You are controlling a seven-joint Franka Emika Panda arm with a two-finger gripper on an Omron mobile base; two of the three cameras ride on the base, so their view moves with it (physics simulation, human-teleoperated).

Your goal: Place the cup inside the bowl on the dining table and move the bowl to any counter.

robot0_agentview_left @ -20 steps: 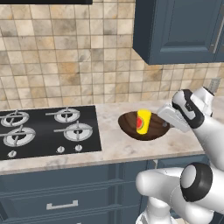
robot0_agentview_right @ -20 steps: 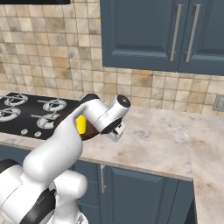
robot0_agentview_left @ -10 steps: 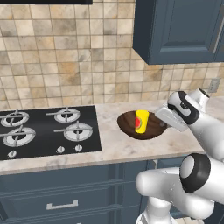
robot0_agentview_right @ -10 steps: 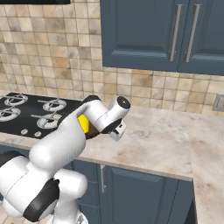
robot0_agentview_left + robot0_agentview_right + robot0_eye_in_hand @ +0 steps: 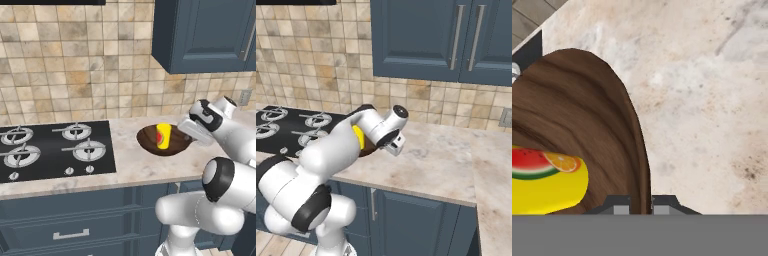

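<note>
1. We see the bowl [image 5: 164,141] held in the air above the counter [image 5: 125,167], just right of the gas hob [image 5: 52,149] and in front of the tan tile backsplash [image 5: 75,65].
2. The cup [image 5: 163,135] stands upright inside the bowl, yellow with a red patch on its side (in the hand view the patch reads as a watermelon and orange print).
3. The gripper [image 5: 640,206] is at the bowl's right rim. In the hand view we see the rim running down between the two fingertips [image 5: 618,205], one tip on each side of the wall, so we call it clamped on the bowl.
4. In the right base view the arm covers most of the bowl [image 5: 369,146]; a sliver of the cup [image 5: 359,136] shows beside the wrist.
5. Dark blue wall cabinets [image 5: 205,32] hang above the counter, with matching drawers [image 5: 70,220] below.
6. The bowl is raised off the stone.
</note>
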